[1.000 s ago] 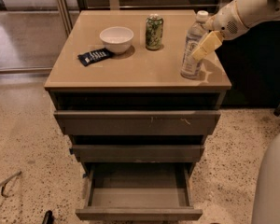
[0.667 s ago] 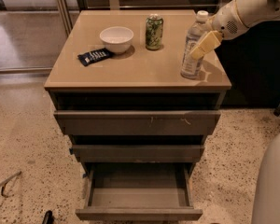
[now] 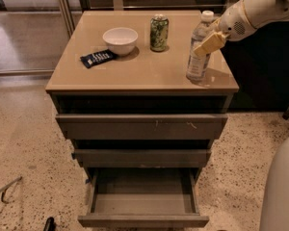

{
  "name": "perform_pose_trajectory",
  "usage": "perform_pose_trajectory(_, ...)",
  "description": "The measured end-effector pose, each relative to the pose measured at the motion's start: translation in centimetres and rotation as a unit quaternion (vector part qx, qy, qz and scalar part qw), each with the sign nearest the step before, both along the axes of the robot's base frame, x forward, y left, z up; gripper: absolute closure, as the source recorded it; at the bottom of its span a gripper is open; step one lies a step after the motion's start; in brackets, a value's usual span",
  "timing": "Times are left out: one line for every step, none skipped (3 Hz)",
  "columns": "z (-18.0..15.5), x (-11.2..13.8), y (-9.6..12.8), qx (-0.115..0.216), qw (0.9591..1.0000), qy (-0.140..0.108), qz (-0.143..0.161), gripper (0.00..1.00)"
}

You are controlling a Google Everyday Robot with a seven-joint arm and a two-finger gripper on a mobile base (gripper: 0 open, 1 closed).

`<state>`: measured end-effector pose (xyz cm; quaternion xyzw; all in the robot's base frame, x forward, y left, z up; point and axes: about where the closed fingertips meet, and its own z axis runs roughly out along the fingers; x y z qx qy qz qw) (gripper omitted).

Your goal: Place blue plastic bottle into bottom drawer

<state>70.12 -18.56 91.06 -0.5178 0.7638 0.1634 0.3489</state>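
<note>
The blue plastic bottle (image 3: 198, 65), clear with a white cap, stands upright on the tan cabinet top (image 3: 135, 73) near its right edge. My gripper (image 3: 208, 41) reaches in from the upper right on its white arm and is at the bottle's upper part, with a tan piece lying across the bottle's front. The bottom drawer (image 3: 142, 221) is pulled out below and nothing shows inside it. The two drawers higher up are slightly ajar.
On the cabinet top stand a green patterned can (image 3: 159, 32) and a white bowl (image 3: 120, 40), with a dark packet (image 3: 98, 58) at the left. A white rounded robot part (image 3: 282, 191) fills the lower right. The floor is speckled.
</note>
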Motion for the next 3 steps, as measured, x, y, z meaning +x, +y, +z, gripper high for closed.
perform_pose_trajectory(0.0, 0.0, 0.0, 0.000, 1.0000, 0.000, 0.000, 0.92)
perform_pose_trajectory(1.6, -1.4, 0.6, 0.007, 0.9996, -0.014, 0.025, 1.00)
perform_pose_trajectory(3.4, -4.3, 0.6, 0.009, 0.9981, -0.024, 0.056, 1.00)
